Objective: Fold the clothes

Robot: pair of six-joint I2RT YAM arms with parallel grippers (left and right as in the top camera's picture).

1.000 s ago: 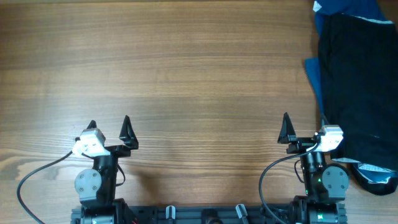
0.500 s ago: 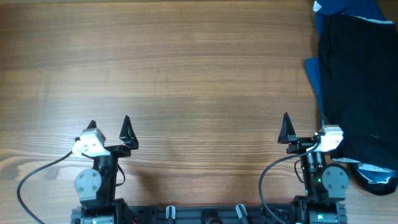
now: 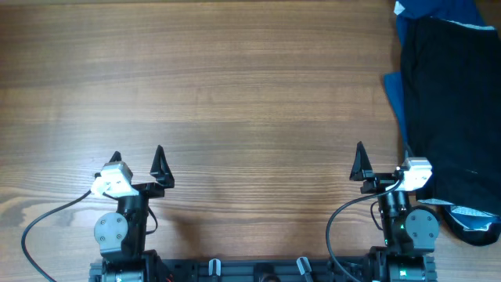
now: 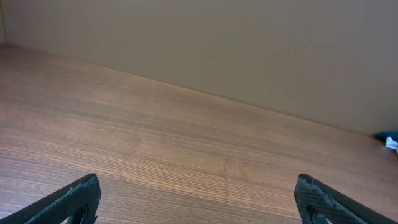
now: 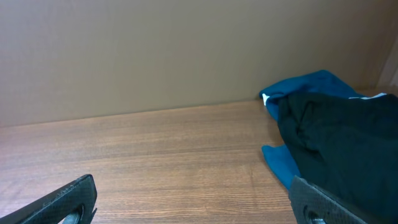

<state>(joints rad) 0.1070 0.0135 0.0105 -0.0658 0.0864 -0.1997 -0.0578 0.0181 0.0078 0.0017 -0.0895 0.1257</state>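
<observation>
Overhead view: the black garment (image 3: 454, 102) lies along the right edge of the table (image 3: 235, 78) on a blue cloth (image 3: 398, 102), long axis running far to near. Your right gripper (image 3: 383, 157), jaws spread and empty, sits just beside its left border. Your left gripper (image 3: 138, 159), likewise spread and empty, is well apart. By this layout, the right arm should reach first.

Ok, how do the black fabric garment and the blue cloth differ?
The plain black soft garment lies on top; the bright blue cloth sits underneath, showing only along the left and far edges. Black shows more area than blue. Both lie rumpled at the table's right side.
</observation>
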